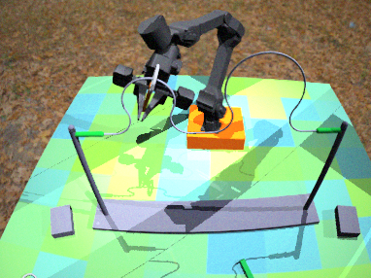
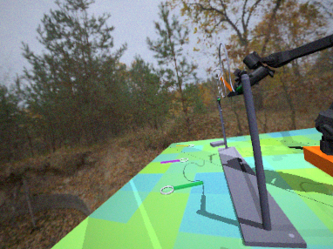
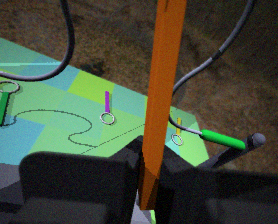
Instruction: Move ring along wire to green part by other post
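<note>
My gripper [image 1: 144, 113] [image 3: 146, 141] is shut on the orange handle [image 3: 162, 85] [image 1: 151, 93] [image 2: 226, 84] of the ring, fingers pointing down. The white ring [image 1: 156, 74] [image 2: 224, 68] shows edge-on above the fingers, at the top of the small first loop of the thin grey wire [image 1: 127, 102] [image 3: 67, 45]. I cannot tell whether the ring touches the wire. The left post [image 1: 87, 167] [image 3: 256, 140] and its green part [image 1: 90, 133] [image 3: 223, 140] lie below and to the left. The right post [image 1: 326, 165] and its green part [image 1: 329, 129] are far across, past the tall wire loop [image 1: 272, 53].
The orange arm base [image 1: 234, 135] stands behind the wire's middle. A grey baseplate [image 1: 204, 219] joins the posts, with a grey block [image 1: 62, 221] [image 1: 347, 221] at each end. Loose rings with purple [image 3: 106, 107], yellow [image 3: 178, 131] and green [image 2: 185, 186] handles lie on the table.
</note>
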{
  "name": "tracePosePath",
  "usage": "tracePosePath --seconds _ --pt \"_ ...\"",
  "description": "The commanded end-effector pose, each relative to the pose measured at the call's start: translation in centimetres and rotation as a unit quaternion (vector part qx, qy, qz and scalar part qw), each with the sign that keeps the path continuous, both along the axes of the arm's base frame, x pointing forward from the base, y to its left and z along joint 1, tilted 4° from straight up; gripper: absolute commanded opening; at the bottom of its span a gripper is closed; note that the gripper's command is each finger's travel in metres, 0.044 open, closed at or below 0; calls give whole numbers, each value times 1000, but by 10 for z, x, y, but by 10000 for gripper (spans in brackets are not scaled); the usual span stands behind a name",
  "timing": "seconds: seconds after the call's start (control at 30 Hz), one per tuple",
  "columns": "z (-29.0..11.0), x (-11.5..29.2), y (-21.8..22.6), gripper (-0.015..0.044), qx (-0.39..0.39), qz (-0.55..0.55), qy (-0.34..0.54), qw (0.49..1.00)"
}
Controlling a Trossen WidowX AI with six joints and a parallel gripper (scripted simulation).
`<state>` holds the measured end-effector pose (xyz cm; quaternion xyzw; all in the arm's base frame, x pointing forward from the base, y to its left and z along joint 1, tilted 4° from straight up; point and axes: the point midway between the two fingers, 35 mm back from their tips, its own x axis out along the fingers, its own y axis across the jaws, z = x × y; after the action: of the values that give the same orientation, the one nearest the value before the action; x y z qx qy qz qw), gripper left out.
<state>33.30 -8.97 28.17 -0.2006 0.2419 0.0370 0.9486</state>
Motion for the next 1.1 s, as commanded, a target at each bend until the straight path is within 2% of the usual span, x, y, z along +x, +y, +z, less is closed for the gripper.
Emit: tracePosePath --seconds 0.0,0.53,1.07 --pt "1 1 -4 -150 -35 1 -10 999" --pt "11 6 -20 -150 -189 9 -55 980" --pt "26 10 -33 -150 -338 17 -98 936"
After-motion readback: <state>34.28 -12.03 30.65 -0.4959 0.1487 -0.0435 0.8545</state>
